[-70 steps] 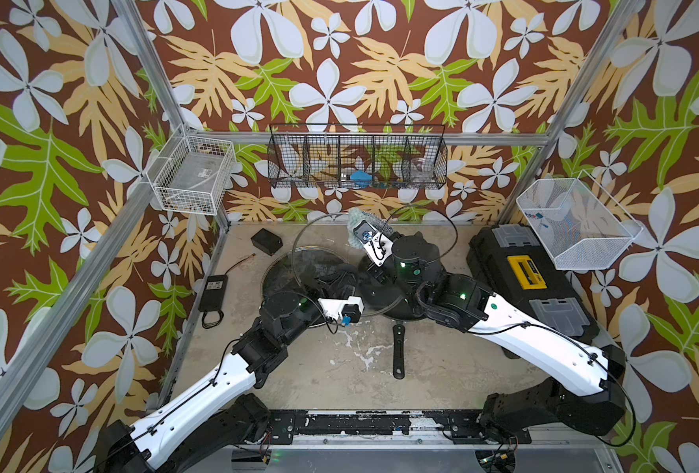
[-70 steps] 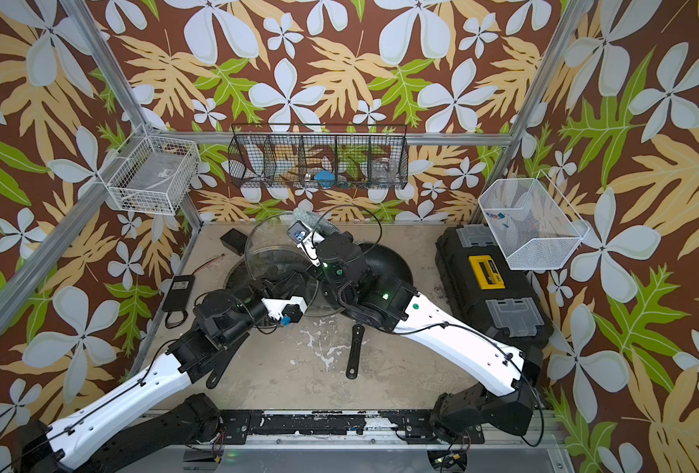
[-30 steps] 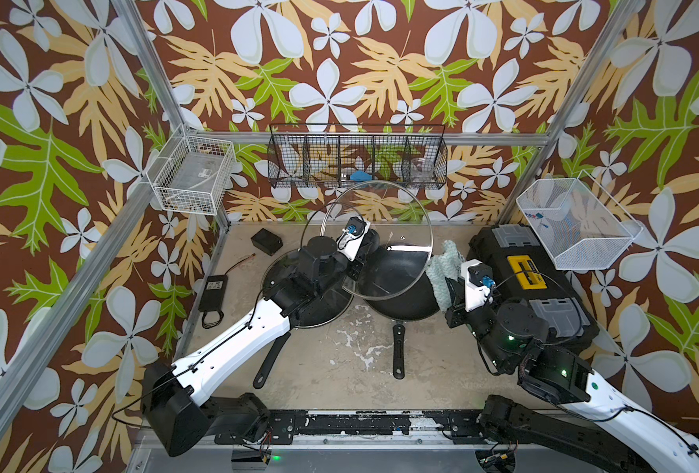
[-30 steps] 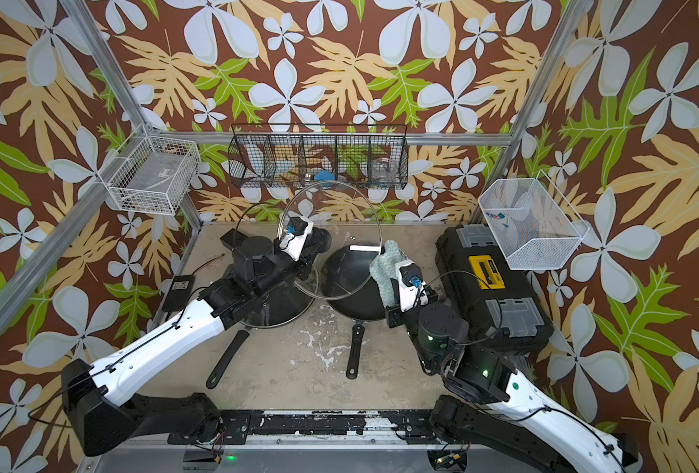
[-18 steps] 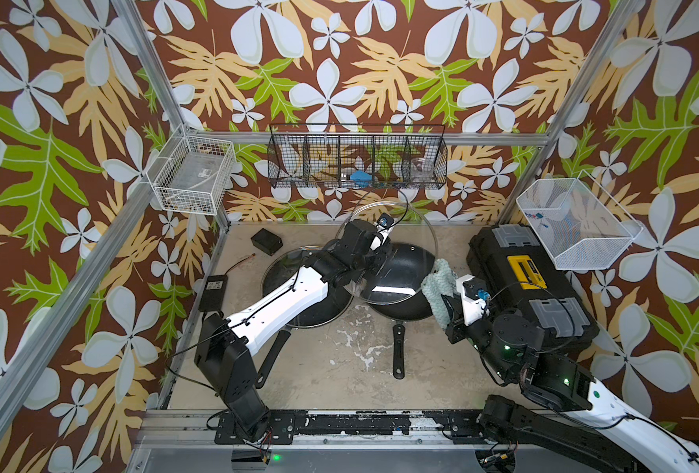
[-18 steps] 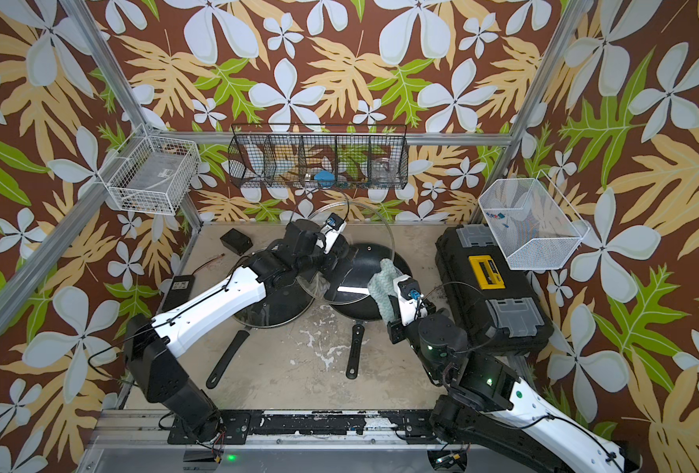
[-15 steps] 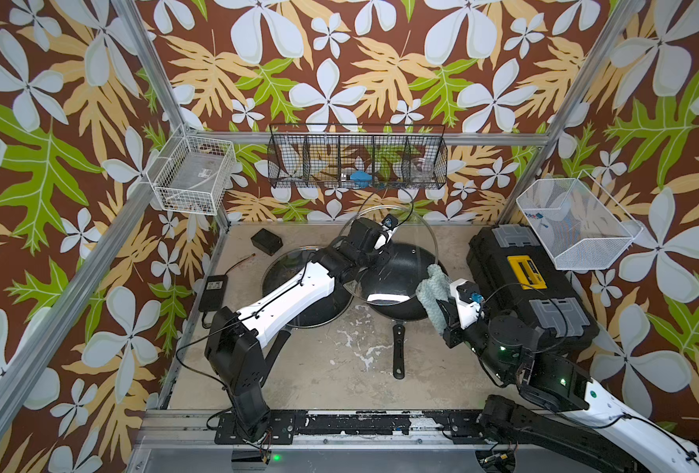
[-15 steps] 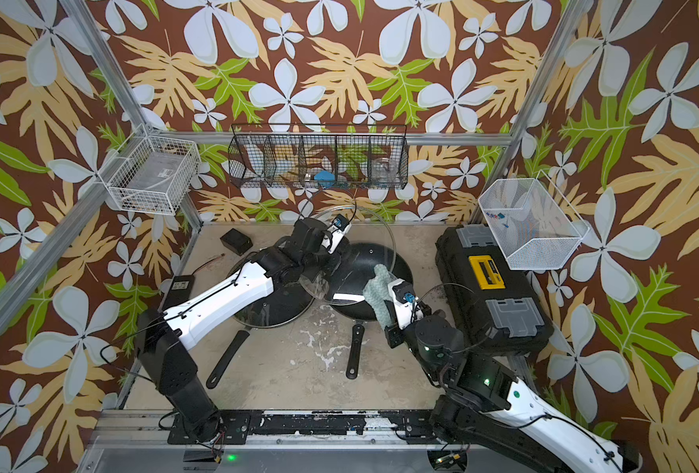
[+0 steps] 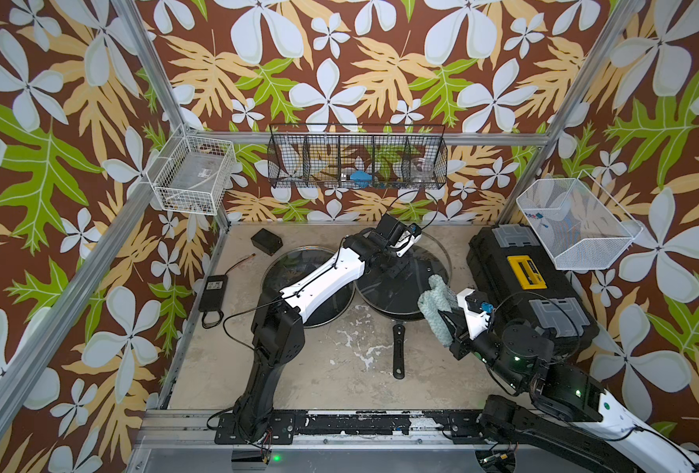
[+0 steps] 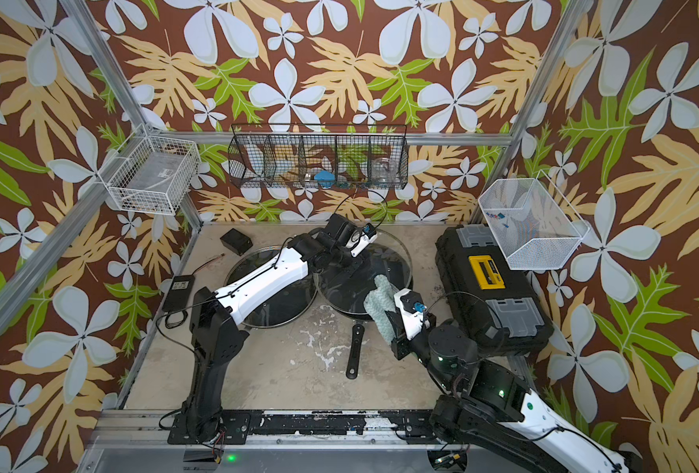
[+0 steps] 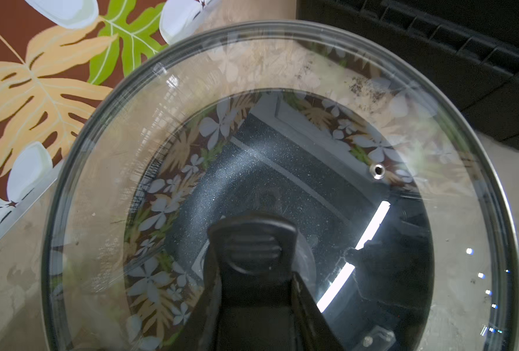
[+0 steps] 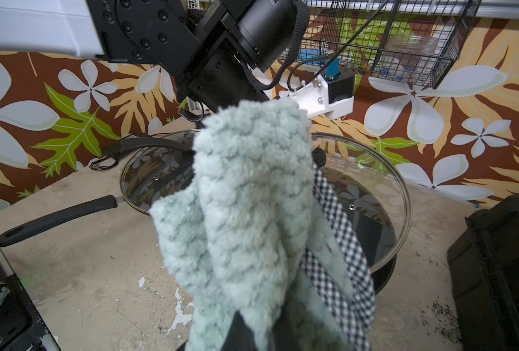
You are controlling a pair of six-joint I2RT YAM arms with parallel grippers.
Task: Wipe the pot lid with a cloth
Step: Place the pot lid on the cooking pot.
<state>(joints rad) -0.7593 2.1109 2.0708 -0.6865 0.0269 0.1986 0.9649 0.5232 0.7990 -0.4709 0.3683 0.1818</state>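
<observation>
The left gripper [image 9: 393,264] is clamped on the black knob [image 11: 252,243] of the round metal-rimmed glass pot lid [image 9: 431,256], holding it over the black frying pan [image 9: 398,348]. The right gripper [image 9: 448,325] pinches the pale teal nubby cloth [image 9: 434,305] (checked backing showing) beside the lid's rim. Whether they touch is unclear.

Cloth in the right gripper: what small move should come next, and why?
Probably ease the right gripper forward to press the cloth onto the glass lid. The left gripper grips the lid's knob over the black pan, and the cloth hangs at its rim; contact is unclear.
</observation>
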